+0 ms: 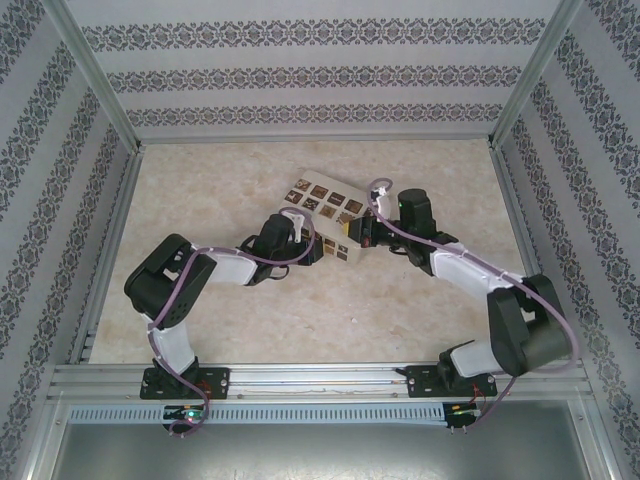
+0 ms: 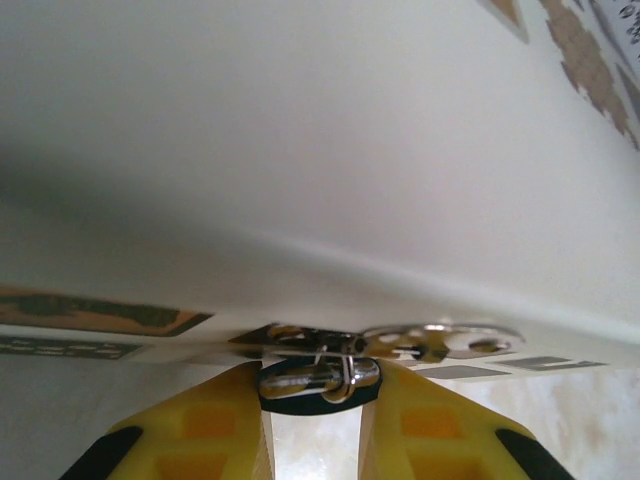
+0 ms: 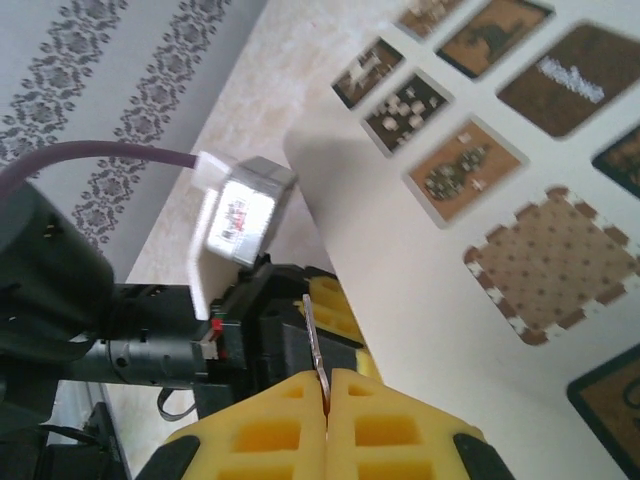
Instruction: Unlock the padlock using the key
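Observation:
The tiny padlock (image 2: 300, 383), with a dark body and a silvery shackle, hangs from a metal hasp (image 2: 440, 341) on the near side of the cream patterned box (image 2: 330, 150). My left gripper (image 2: 320, 385) is shut on the padlock's body, one yellow finger on each side. My right gripper (image 3: 328, 380) is shut on the key (image 3: 315, 335), whose thin metal blade sticks out edge-on toward the left arm's fingers (image 3: 335, 308). In the top view both grippers, the left (image 1: 300, 243) and the right (image 1: 362, 235), meet at the near edge of the box (image 1: 325, 200).
The box lies tilted at mid-table, its face with brown squares (image 3: 550, 260) close beside the right gripper. The left wrist's white camera housing (image 3: 240, 213) and its purple cable (image 3: 90, 158) stand just ahead of the key. Patterned walls enclose the beige tabletop (image 1: 330, 310).

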Tool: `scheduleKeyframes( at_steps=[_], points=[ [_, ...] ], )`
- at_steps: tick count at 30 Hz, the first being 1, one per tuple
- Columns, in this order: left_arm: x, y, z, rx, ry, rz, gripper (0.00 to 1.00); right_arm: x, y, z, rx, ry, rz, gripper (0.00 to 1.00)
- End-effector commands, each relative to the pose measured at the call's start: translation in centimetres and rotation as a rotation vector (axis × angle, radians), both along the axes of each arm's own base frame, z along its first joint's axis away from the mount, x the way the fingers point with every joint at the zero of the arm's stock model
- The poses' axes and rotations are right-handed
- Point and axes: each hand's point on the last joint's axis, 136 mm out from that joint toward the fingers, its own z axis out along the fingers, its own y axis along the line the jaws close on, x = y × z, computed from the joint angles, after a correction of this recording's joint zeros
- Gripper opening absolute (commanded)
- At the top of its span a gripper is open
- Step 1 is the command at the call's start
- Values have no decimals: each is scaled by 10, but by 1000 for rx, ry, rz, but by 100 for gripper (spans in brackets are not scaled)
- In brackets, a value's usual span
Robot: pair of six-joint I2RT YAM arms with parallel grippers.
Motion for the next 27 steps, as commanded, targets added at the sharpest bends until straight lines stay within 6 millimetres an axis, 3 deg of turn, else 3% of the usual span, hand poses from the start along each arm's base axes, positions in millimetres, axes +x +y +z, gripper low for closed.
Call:
scheduleKeyframes(
  at_steps=[1,16,27],
  points=[
    [0,-12,38,-96,-11,5,19,-14,1,7,-36,-101,41,0],
    [-18,-21,72,-201,144,-14,16,-62,0,5,-158,-340,98,0],
    [-22,-24,92,-237,177,-21,16,-78,7,-23,-245,-390,143,0]
  ],
)
